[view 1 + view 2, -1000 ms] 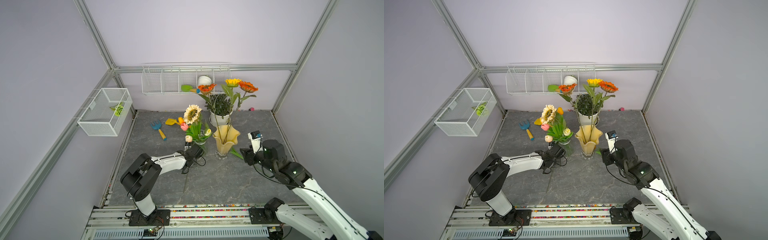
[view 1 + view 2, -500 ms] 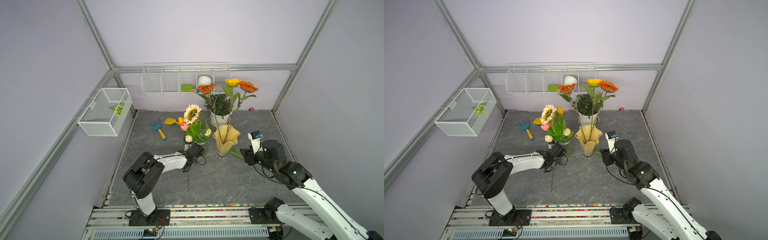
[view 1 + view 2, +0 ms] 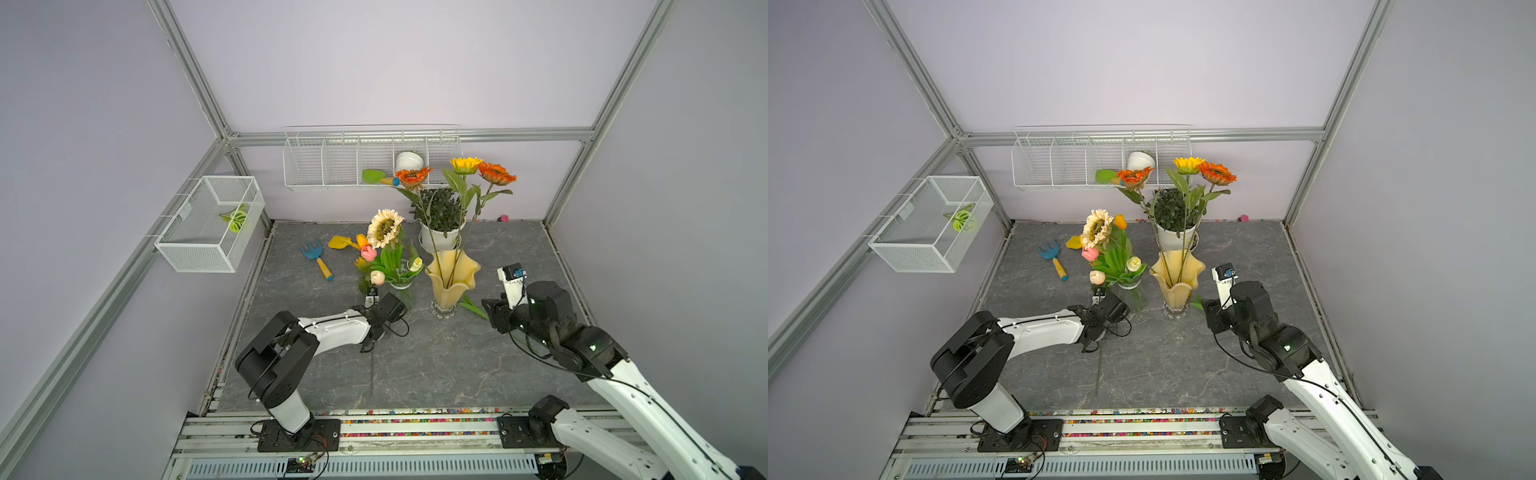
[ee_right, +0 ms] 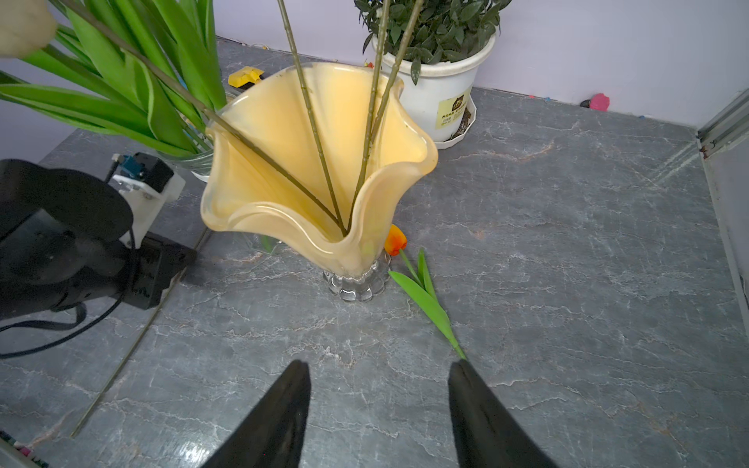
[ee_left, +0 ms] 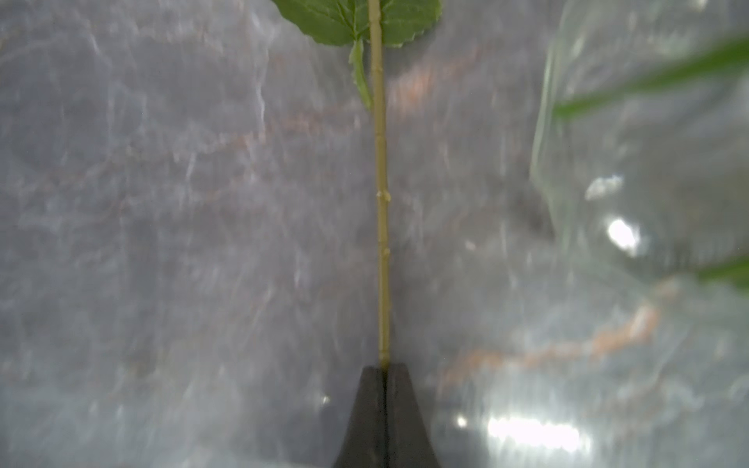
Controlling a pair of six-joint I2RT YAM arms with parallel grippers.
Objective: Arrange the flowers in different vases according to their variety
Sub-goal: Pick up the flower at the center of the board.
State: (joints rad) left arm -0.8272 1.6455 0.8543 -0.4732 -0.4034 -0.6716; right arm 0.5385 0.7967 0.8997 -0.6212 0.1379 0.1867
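Stem (image 5: 384, 243) pinched by left gripper (image 5: 385, 368), right gripper (image 4: 379, 364) spread, orange tulip bud (image 4: 395, 240) visible only from right wrist.

A leafy potted plant (image 3: 439, 207) stands near the back wall; a blue toy rake (image 3: 312, 252) and yellow shovel (image 3: 340, 242) lie on the grey table (image 3: 436, 365); a wire wall rack (image 3: 324, 166) holds a white bowl (image 3: 409, 160)

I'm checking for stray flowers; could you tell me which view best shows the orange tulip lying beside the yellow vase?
Right wrist view: the orange tulip shows bud and leaves by the yellow vase. Both top views catch only its leaves; left wrist shows none.
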